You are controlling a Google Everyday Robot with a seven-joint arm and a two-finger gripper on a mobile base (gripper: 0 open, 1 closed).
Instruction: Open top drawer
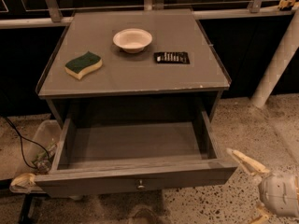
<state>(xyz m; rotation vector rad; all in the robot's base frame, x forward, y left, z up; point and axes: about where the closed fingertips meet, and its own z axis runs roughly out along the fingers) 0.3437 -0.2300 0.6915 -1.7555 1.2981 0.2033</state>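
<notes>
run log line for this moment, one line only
top drawer: pulled out | knob: free | gripper: open, low right of drawer front, apart

The gripper (243, 185) sits right of the top drawer (135, 171), apart.

You'll see the top drawer (117, 181) in a flat mid grey, inside and out, with a small dull-metal knob (140, 185) on its front. Above the drawer, the bench (140, 76) top is the same grey. On it are a sponge (83, 64), dark green over yellow, a cream-white bowl (132, 39), and a black packet (172, 57) with a row of white marks. Below the drawer, the floor (205, 204) is beige with dark speckles. Just right of the drawer front is your end effector (241, 185), with a pale grey body and tan fingers (245, 160) spread apart. Left of the drawer runs a black cable (18, 139).
</notes>
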